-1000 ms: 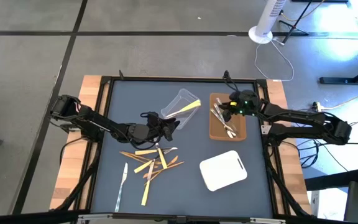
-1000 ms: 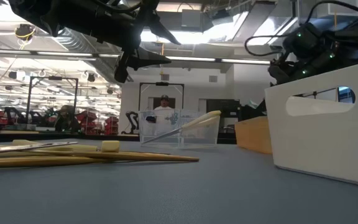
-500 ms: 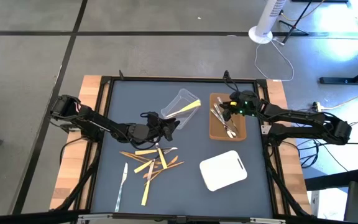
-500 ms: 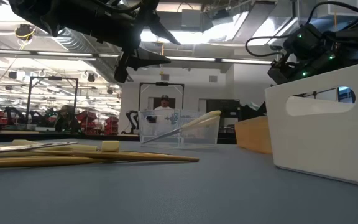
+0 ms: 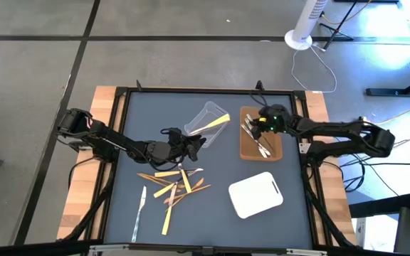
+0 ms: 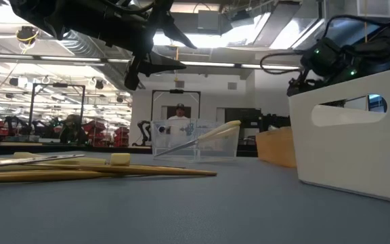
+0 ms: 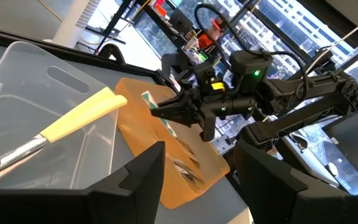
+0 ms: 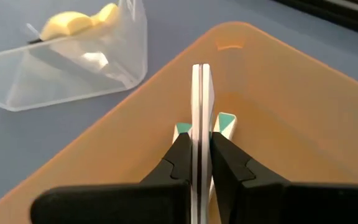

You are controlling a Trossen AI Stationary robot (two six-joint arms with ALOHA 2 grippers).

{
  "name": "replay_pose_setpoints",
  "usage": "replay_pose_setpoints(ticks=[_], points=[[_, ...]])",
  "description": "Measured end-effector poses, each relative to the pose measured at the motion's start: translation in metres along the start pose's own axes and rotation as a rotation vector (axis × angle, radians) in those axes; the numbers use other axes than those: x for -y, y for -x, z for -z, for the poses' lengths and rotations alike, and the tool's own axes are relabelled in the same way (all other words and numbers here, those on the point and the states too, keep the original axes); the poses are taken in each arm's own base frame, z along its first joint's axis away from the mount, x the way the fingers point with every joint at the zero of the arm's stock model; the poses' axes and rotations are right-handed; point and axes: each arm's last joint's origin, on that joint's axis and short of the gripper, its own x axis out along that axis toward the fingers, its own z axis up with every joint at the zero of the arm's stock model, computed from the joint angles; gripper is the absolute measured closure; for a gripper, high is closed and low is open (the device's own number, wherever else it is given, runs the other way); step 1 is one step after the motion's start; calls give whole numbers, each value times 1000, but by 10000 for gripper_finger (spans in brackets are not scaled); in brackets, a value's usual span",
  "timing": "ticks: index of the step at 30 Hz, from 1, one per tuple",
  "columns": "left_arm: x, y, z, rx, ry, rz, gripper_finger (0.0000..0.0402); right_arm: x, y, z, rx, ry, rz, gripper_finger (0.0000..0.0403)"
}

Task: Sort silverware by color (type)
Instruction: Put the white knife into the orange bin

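My right gripper (image 5: 256,126) hangs over the brown tray (image 5: 272,151), shut on a thin pale utensil (image 8: 197,93) that shows edge-on. Several silver utensils (image 5: 259,144) lie in that tray. My left gripper (image 5: 199,141) is open and level at mid-table with nothing between its fingers, and it faces the clear tub (image 5: 206,116). A yellow-handled utensil (image 5: 216,124) lies in the tub, its handle end over the rim. Loose yellow and orange-brown silverware (image 5: 175,186) lies in a pile near the front, and a silver piece (image 5: 140,208) lies to its left. My right gripper pinches the thin pale utensil between its two fingers, on the utensil's flat faces (image 8: 197,134). The utensil runs along the fingers and sticks out past the fingertips. The fingers slant down from the table's right. The utensil's free end (image 8: 197,68) stands over the brown tray's inside.
A white tray (image 5: 255,194) sits at the front right, near the brown tray. The table's raised black frame (image 5: 191,91) runs along its edges. Bare mat lies at the far left (image 5: 148,114) and along the front.
My right gripper has sunk a little and moved toward the table's left, farther over the brown tray, still shut on the utensil. My left arm has kept still.
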Motion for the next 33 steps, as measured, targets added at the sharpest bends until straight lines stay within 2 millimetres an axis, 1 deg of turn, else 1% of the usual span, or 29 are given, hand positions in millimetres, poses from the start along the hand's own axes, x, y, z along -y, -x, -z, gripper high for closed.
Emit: replay_pose_setpoints(ticks=[15, 23, 26, 33], points=[[0, 0, 0, 0, 0, 0, 214, 7, -18, 12, -71, 5, 129, 379], [0, 0, 0, 0, 0, 0, 214, 8, -20, 12, -65, 5, 157, 379], [0, 0, 0, 0, 0, 0, 214, 8, -20, 12, -64, 5, 162, 371], [0, 0, 0, 0, 0, 0, 214, 8, -20, 13, -65, 5, 161, 334]])
